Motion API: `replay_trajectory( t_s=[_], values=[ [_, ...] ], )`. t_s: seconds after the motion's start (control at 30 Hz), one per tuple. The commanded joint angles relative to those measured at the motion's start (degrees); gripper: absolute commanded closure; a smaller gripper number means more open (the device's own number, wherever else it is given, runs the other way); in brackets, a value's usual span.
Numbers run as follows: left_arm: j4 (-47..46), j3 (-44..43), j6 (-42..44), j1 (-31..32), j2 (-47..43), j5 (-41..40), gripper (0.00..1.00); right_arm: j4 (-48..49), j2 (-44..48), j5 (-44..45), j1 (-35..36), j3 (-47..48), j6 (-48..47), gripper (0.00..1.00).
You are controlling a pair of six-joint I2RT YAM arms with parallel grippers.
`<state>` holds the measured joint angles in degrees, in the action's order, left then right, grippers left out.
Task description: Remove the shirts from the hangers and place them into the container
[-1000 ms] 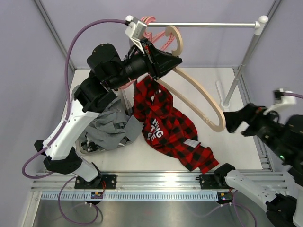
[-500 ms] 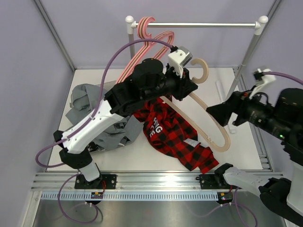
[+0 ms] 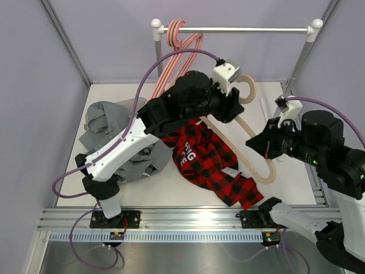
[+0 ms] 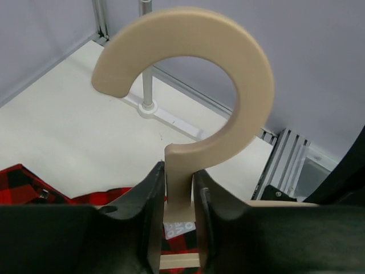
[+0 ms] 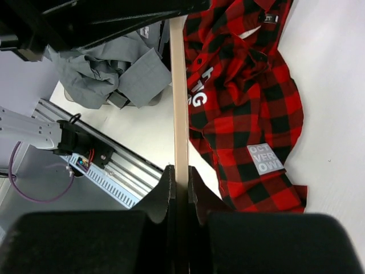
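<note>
We are showing the left gripper (image 4: pixel 178 191) clamping the neck of the pale tan flat clothes hanger (image 4: pixel 251 85) just under its hook, at the upper centre of the overhead view. The right gripper (image 5: pixel 179 182) is pinching one thin arm of the same hanger at centre right, its jaws drawn narrow against the edge. We are judging the step in hand to be passing the emptied hanger from the left gripper to the right. To do it well, we are advising that the right gripper be bearing the hanger before the left lets go. It should be travelling level and above the cloth, with its looped lower end passing clear of the sleeves so that nothing is snagging. The red-and-black plaid cloth shirt (image 3: pixel 214 160) is lying crumpled on the white table (image 3: pixel 182 191) at the centre of the frame. It is off the hanger and partly beneath it, a pale printed label facing up toward its lower right. The plain grey cloth shirt (image 3: pixel 108 123) is lying heaped at the left; we are not making out the container beneath or beside it. Pink hangers (image 3: pixel 178 34) are hanging from the metal rail (image 3: pixel 245 29) at the top.
</note>
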<state>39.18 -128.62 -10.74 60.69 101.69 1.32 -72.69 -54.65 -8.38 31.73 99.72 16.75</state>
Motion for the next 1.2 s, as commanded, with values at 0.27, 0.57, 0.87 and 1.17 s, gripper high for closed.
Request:
replay_trajectory(
  t_s=[0.27,0.57,0.87,1.17],
  values=[
    [-7.01,25.5,2.92,12.68,-21.0,-17.39,0.12,-4.83,-1.86,18.83,0.35,13.37,1.0,1.0],
    [-4.46,42.83,-2.43,10.0,-10.12,-32.36,0.01,1.22,-14.06,28.68,0.35,21.91,-3.39,1.0],
    [-9.48,45.74,-5.34,-0.91,-5.01,-27.25,0.01,2.55,-31.73,33.25,0.27,39.66,-7.87,1.0],
    [-3.32,41.25,-9.29,-8.2,-0.35,-25.42,0.01,6.5,-36.4,31.76,-0.35,35.55,-6.3,1.0]
  ],
)
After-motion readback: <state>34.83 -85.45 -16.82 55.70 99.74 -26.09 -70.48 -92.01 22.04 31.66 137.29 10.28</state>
